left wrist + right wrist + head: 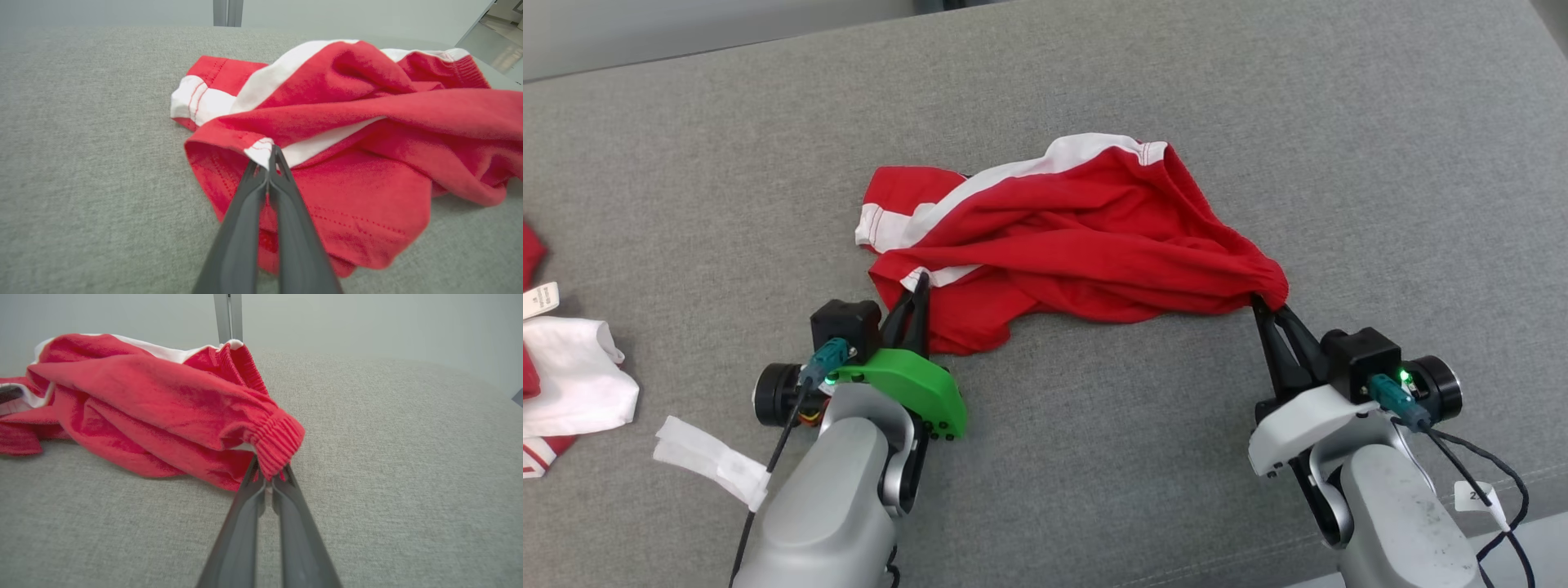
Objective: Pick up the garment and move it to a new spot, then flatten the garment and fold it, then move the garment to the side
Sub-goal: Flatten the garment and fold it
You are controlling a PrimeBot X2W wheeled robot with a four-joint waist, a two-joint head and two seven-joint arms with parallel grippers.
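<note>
A crumpled red cotton garment with white bands [1086, 237] is bunched near the middle of the grey fabric-covered desk [1258, 122]. A hem corner with a white patch, on the side toward the desk's left edge, is pinched by the left claw [920, 286], whose fingers are pressed together on the cloth. The ribbed red band at the garment's opposite end is pinched by the right claw [1258, 300], likewise closed. A heap of white and red cloths [572, 384] is seen at the desk's left edge, well apart.
</note>
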